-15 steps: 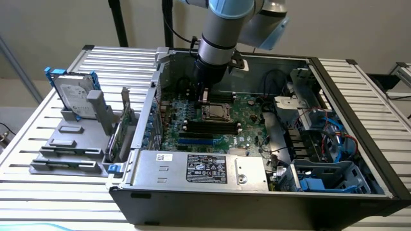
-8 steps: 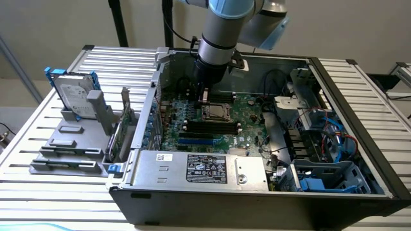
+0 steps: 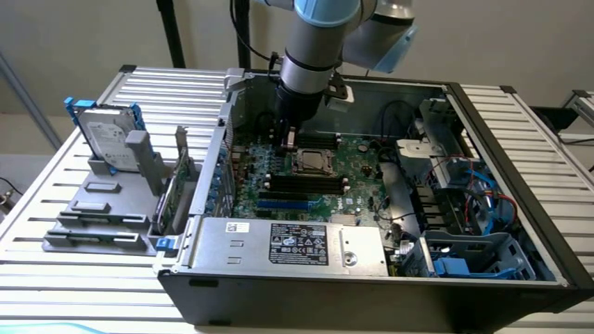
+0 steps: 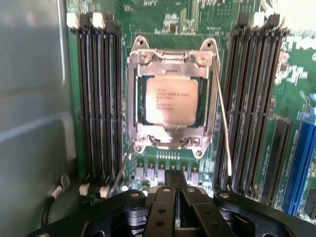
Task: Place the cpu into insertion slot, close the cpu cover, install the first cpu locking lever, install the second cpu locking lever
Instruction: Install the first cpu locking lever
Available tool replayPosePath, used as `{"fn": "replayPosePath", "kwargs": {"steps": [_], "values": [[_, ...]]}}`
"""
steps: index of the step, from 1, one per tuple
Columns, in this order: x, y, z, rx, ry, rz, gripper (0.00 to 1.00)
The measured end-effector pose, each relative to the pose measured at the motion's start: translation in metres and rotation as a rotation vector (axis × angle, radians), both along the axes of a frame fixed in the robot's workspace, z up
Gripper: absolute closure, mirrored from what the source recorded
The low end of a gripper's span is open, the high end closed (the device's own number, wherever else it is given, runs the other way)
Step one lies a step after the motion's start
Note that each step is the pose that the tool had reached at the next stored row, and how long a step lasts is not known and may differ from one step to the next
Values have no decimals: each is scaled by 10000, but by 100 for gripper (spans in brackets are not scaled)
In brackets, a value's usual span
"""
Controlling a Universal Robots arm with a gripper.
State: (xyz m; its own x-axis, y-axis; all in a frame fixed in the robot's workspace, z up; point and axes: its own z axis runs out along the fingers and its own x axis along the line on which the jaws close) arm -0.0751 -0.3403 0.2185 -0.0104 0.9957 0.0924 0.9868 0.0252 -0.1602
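The cpu (image 4: 171,101), a silvery-grey square chip with printed text, lies in the insertion slot (image 4: 133,106) on the green board. The cpu cover (image 4: 210,98), a thin silvery frame, lies flat around it. One thin wire locking lever (image 4: 224,123) runs along one side of the socket. The second lever (image 4: 121,170) slants away from the opposite corner; both look raised and unhooked. My gripper (image 4: 178,190) hangs above the board just beside the socket, shut, with nothing in it. In the exterior view the gripper (image 3: 288,142) reaches into the case just left of the socket (image 3: 313,161).
Long black memory slots (image 4: 96,98) (image 4: 252,98) flank the socket. A grey case wall (image 4: 29,98) stands close to one side. A power supply (image 3: 288,243) fills the case front, blue cables (image 3: 483,188) the exterior view's right. A hard drive (image 3: 107,139) stands outside.
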Motion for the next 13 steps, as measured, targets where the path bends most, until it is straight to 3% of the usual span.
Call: {"fn": "replayPosePath", "kwargs": {"steps": [2, 7, 13], "values": [[-61, -4, 25, 76, 1, -1, 89], [-120, -12, 115, 344, -2, -130, 89], [-127, -12, 160, 528, -11, -710, 89]]}}
